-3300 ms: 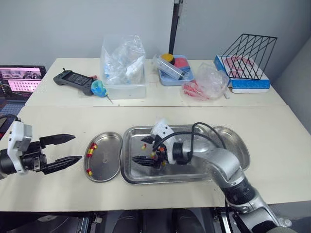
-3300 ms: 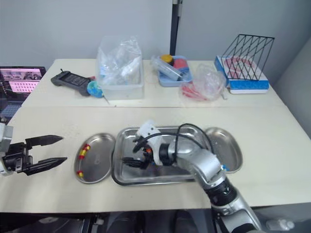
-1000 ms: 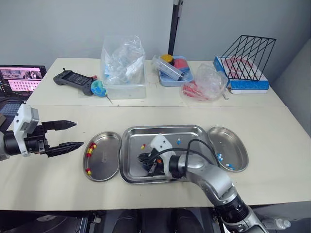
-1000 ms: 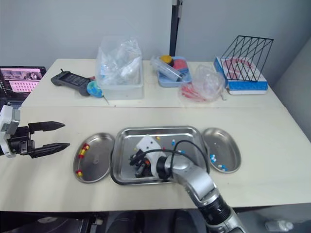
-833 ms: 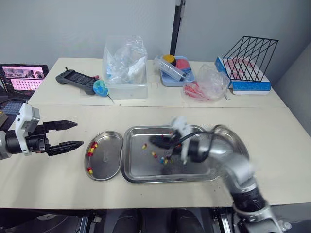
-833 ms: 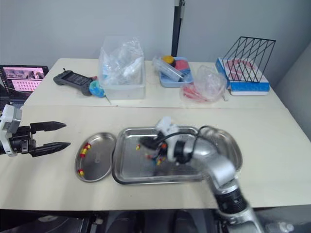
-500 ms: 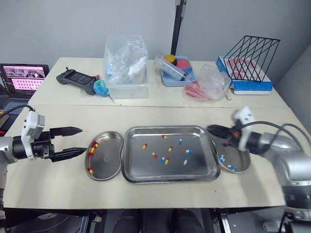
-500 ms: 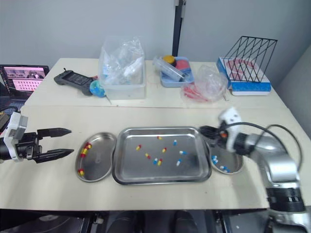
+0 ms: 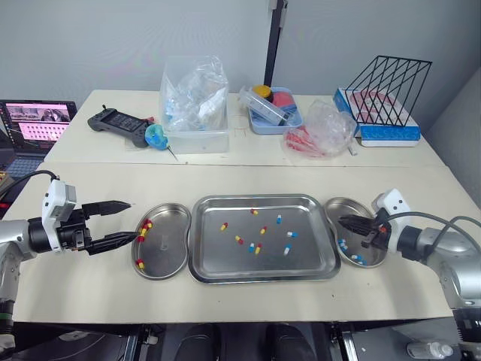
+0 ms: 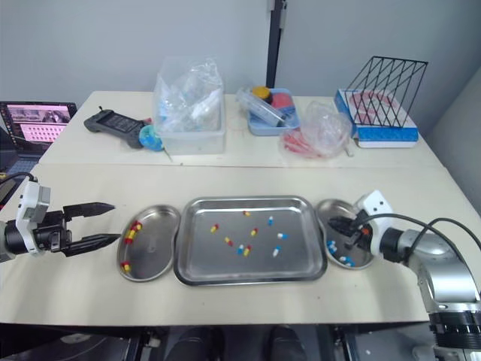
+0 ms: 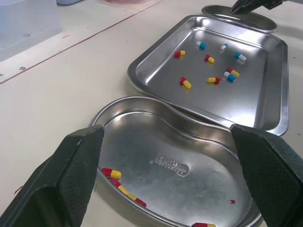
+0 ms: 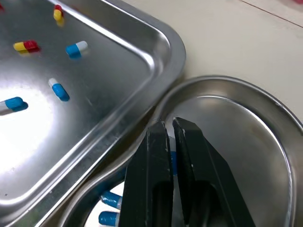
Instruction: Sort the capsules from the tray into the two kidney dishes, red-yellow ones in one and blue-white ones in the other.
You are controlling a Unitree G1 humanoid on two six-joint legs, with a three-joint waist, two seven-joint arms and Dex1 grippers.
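Observation:
A steel tray (image 9: pixel 203 263) in the middle of the table holds several loose capsules, red-yellow (image 9: pixel 223 226) and blue-white (image 9: pixel 278 219). The left kidney dish (image 9: pixel 165 248) holds red-yellow capsules (image 9: pixel 144 226) along its left rim. The right kidney dish (image 9: pixel 372 244) holds blue-white capsules (image 9: pixel 342 244). My left gripper (image 9: pixel 134 219) hangs open just left of the left dish, holding nothing. My right gripper (image 12: pixel 169 124) hovers low over the right dish's near-tray edge. Its fingers stand a sliver apart, with a blue-white capsule (image 12: pixel 173 158) pinched between them.
Along the table's far side sit a black controller (image 9: pixel 116 124), a clear box of bags (image 9: pixel 194 105), a blue tray of supplies (image 9: pixel 272 105), a plastic bag (image 9: pixel 319 128) and a wire rack (image 9: pixel 387 79). A laptop (image 9: pixel 37 124) stands at the far left.
My right gripper has swung from the tray's front across to the right dish, carrying a blue-white capsule. The left gripper has crept a little toward the left dish.

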